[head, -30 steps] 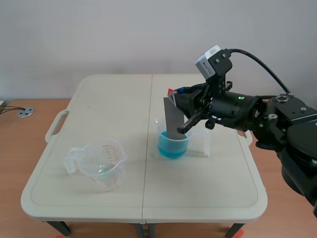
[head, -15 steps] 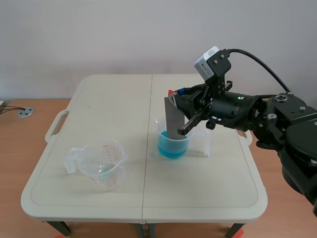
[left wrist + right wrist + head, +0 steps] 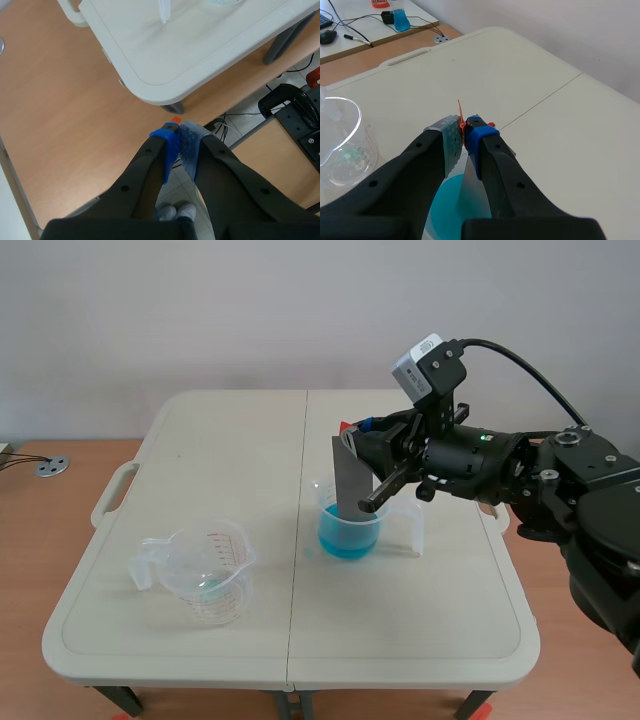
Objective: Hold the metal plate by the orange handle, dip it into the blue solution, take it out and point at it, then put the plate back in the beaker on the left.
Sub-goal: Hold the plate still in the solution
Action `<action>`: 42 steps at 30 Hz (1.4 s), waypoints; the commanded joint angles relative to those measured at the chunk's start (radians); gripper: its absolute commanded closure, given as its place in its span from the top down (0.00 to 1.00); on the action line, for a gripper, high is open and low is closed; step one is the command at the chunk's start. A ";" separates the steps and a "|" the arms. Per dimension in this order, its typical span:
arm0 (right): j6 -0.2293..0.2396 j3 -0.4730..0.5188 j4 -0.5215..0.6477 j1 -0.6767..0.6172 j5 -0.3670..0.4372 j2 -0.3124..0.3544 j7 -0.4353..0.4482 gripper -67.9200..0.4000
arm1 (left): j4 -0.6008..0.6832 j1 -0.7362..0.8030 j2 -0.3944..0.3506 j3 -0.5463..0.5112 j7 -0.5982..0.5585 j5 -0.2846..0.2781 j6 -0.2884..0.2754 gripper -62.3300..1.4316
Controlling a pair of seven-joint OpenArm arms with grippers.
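Metal plate dipped in blue solution, my right fingers clamped on its orange handle, left fingers closed empty; next I'd lift it clear, return beaker sits at 8 o'clock.

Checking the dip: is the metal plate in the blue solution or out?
In: the metal plate stands with its lower end in the blue solution.

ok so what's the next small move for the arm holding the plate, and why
Probably lift the plate straight up. The right gripper is shut on its orange handle, and the plate's lower end already stands inside the beaker of blue solution, so the dip looks done. A vertical lift should clear the rim without tipping the beaker.
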 commanded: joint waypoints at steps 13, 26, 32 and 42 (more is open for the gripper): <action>0.015 0.009 -0.002 0.012 -0.004 0.003 -0.003 0.02 | 0.006 -0.003 0.000 -0.006 -0.013 -0.011 -0.003 0.07; 0.015 0.009 -0.002 0.012 -0.004 0.003 -0.004 0.02 | 0.006 -0.003 0.000 -0.006 -0.014 -0.011 -0.003 0.07; 0.015 0.011 -0.001 0.013 -0.004 0.003 0.001 0.02 | 0.006 -0.004 0.000 -0.006 -0.014 -0.011 -0.003 0.07; 0.015 0.055 0.045 0.011 -0.002 0.011 0.041 0.02 | 0.006 -0.006 0.000 -0.006 -0.013 -0.011 -0.010 0.07</action>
